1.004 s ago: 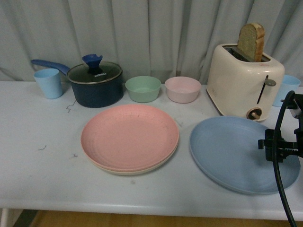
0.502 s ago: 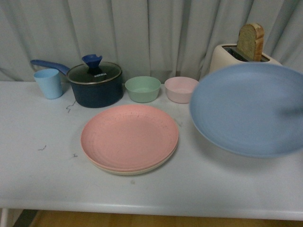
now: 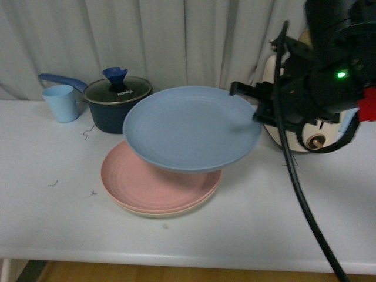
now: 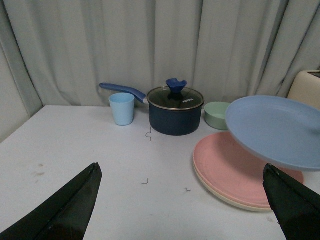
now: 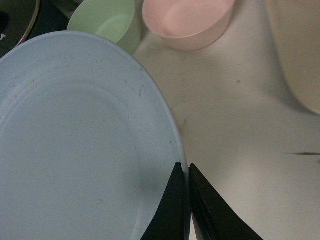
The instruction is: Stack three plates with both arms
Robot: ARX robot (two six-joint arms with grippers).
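From the front, I have the blue plate [image 3: 192, 127] in the air, gripped at its right-hand rim by my right gripper [image 3: 257, 113], and it hangs over the pink plate [image 3: 154, 188], which already sits on the beige plate [image 3: 167, 211] on the table [image 3: 53, 217]. I judge this to be the last stacking step: the carry is nearly over and the next move calls for centring the blue plate above the pink one, levelling it, lowering it and letting go. It sits a little to the right and toward the back of the stack, tilted slightly. From my left wrist, my left gripper [image 4: 185, 205] has its two fingers spread wide with nothing between them, high over the table, and the blue plate floats clear above the pink one, not touching. From my right wrist, my two fingers [image 5: 172, 210] are pinched on the blue plate's rim, one above and one below.
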